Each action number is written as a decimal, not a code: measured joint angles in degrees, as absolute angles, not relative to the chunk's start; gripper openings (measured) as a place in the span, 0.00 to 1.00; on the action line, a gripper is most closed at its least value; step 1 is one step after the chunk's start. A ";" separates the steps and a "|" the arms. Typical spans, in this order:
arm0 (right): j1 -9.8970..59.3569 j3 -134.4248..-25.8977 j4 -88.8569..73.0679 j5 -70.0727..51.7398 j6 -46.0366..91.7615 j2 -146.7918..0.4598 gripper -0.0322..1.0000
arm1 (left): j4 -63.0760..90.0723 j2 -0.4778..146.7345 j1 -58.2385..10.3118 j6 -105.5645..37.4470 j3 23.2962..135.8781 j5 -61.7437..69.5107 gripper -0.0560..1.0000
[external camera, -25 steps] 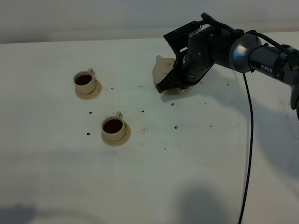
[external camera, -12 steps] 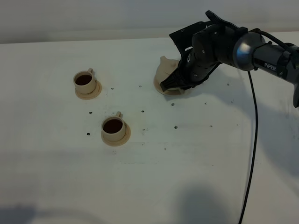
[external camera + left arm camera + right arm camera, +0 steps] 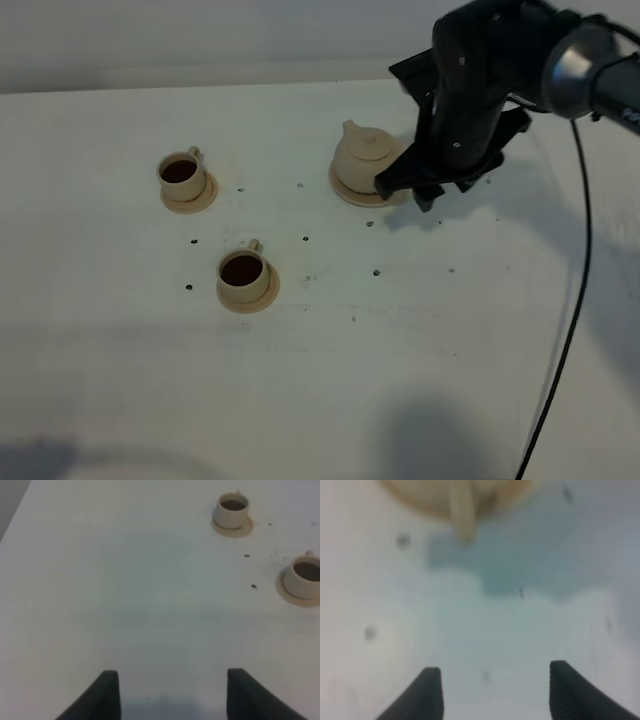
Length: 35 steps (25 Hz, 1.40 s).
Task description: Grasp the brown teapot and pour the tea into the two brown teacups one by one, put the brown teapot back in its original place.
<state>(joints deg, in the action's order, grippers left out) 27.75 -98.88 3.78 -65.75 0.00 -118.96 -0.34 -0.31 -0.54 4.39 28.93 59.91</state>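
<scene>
White tabletop (image 3: 420, 330): right gripper (image 3: 420, 190) jaws apart, empty, just beside brown teapot (image 3: 362, 157) sitting upright on its saucer (image 3: 345, 193), two filled teacups (image 3: 182, 172) (image 3: 243, 271) on their saucers well apart leftward; left gripper (image 3: 170, 695) jaws apart over bare table.

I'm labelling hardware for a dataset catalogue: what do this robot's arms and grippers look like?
The right arm is glossy black with rounded joint housings and a silver-grey section toward the picture's edge; a thin black cable trails from it across the white table. The right gripper and left gripper each show two dark, wedge-shaped fingers; the right one's look finely ribbed. No lettering is readable now.
</scene>
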 joint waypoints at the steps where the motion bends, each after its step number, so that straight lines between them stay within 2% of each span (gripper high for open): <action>1: 27.75 -98.79 3.57 -67.76 0.00 -117.60 0.51 | -0.34 -0.31 -0.54 4.39 28.93 59.91 0.50; 5: 27.75 -93.04 1.45 -68.76 0.00 -110.11 0.51 | 0.00 -0.31 -0.54 4.39 28.93 59.91 0.50; 17: 27.75 -54.48 -2.93 -68.16 0.00 -72.11 0.51 | -0.34 -0.31 -0.54 4.39 28.93 59.91 0.50; 23: 27.75 -40.57 -3.04 -66.14 0.00 -55.96 0.51 | -0.34 -0.31 -0.54 4.39 28.93 59.91 0.50; 29: 27.75 -30.21 -3.04 -61.05 0.60 -42.48 0.51 | -0.34 -0.31 -0.54 4.39 28.93 59.91 0.50; 35: 27.75 -28.49 -3.04 -61.02 1.60 -37.14 0.51 | -0.34 -0.31 -0.54 4.39 28.93 59.91 0.50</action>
<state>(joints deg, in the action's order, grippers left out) 27.75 -28.49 -3.04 -61.02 1.60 -37.14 -0.34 -0.31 -0.54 4.39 28.93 59.91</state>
